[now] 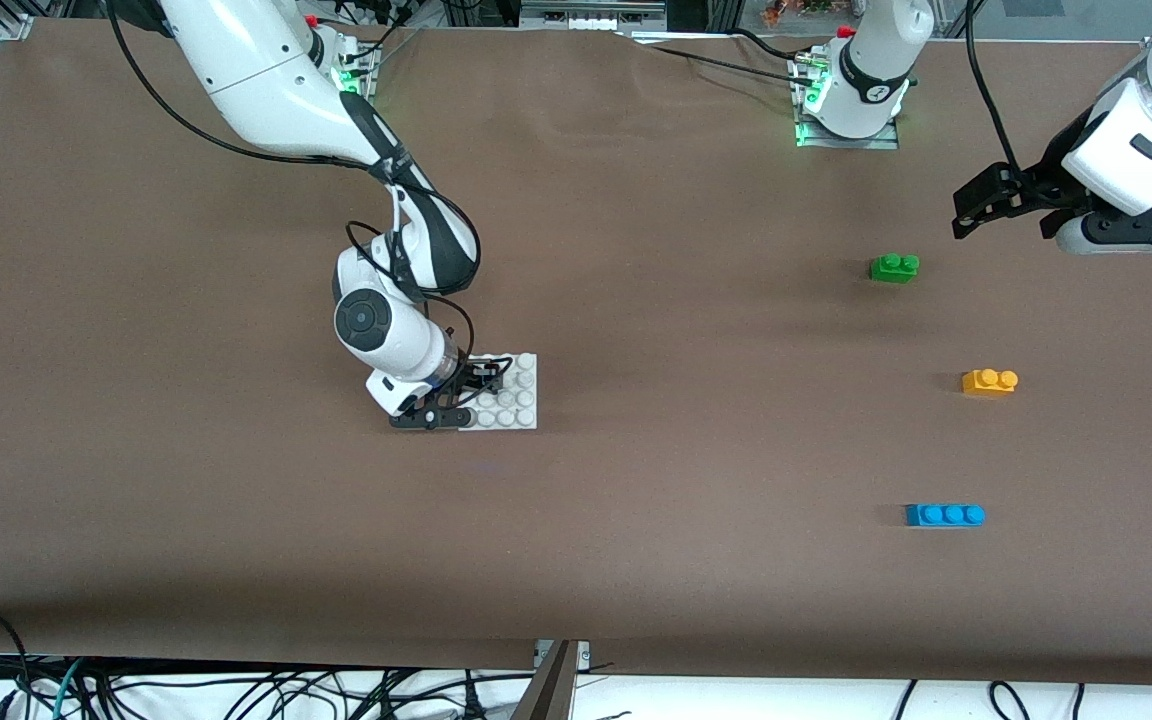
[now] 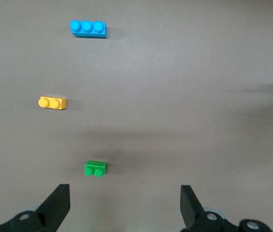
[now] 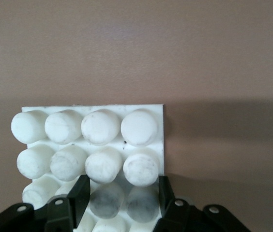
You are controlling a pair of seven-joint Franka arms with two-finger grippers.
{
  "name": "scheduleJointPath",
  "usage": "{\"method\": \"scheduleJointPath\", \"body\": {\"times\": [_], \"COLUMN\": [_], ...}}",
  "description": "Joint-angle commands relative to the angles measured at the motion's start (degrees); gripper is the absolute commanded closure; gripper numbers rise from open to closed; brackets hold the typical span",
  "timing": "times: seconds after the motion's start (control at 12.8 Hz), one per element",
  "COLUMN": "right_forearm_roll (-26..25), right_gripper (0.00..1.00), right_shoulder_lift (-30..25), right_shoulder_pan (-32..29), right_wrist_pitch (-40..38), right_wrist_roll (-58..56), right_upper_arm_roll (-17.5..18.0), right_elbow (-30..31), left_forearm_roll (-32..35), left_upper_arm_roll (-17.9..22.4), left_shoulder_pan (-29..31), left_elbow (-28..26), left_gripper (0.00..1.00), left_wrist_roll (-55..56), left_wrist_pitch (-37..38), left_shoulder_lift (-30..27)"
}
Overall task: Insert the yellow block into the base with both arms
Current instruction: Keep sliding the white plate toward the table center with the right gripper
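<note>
Reaching down from its mount at the top edge of the worktop, the right arm (image 1: 286,90) has its right gripper (image 1: 456,395) low on the base (image 1: 516,400), toward that arm's end of the brown matte table (image 1: 576,560). The base is a flat white square plate of smooth, slightly scuffed plastic, with rounded cylindrical studs in rows. In the right wrist view the black fingers (image 3: 81,195) stand either side of two studs at the edge of the base (image 3: 93,145), close against them; whether they press on them cannot be told.

Green comes next, toward the left arm's end: a small glossy green brick (image 1: 894,267) with two studs, farthest from the front camera of the three loose pieces. A longer blue brick (image 1: 944,514) with three studs lies nearest the front edge. Between those two, well apart from the base, sits the yellow block (image 1: 989,381), a small orange-yellow plastic brick with two round studs facing up. It lies flat, its long axis running along the table's length, parallel to the front edge.

Hanging over the table near the end edge, above and apart from the green brick, the left gripper (image 1: 996,205) is spread wide and holds nothing; its wrist view shows the two black fingers (image 2: 56,205) far apart, with the green brick (image 2: 96,168), yellow block (image 2: 52,102) and blue brick (image 2: 88,28) on the table below.
</note>
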State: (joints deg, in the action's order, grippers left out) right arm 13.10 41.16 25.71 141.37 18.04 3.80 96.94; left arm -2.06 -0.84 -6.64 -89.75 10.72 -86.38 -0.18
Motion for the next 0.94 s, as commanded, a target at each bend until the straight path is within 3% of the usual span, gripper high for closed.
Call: {"method": "scheduleJointPath", "body": {"times": [0.0,0.86], "right_forearm_roll": [1.40,2.45], "right_gripper": [0.44,0.45], "right_shoulder_lift": [2.17,4.19], "right_shoulder_pan": [1.00,5.93], "right_wrist_pitch": [-0.04,-0.04], "right_wrist_roll": [1.90,7.45], "right_upper_arm_roll": [0.07,0.07], "right_elbow": [-3.15,-6.14], "left_forearm_roll": [-0.84,-0.84], "left_upper_arm_roll": [-0.04,-0.04], "left_shoulder_pan": [0.05,0.05], "left_elbow": [1.51,1.51], "left_gripper": [0.00,0.00], "left_wrist_roll": [0.18,-0.17], "left_wrist_pitch": [1.21,1.21], "left_shoulder_lift": [0.62,0.62]}}
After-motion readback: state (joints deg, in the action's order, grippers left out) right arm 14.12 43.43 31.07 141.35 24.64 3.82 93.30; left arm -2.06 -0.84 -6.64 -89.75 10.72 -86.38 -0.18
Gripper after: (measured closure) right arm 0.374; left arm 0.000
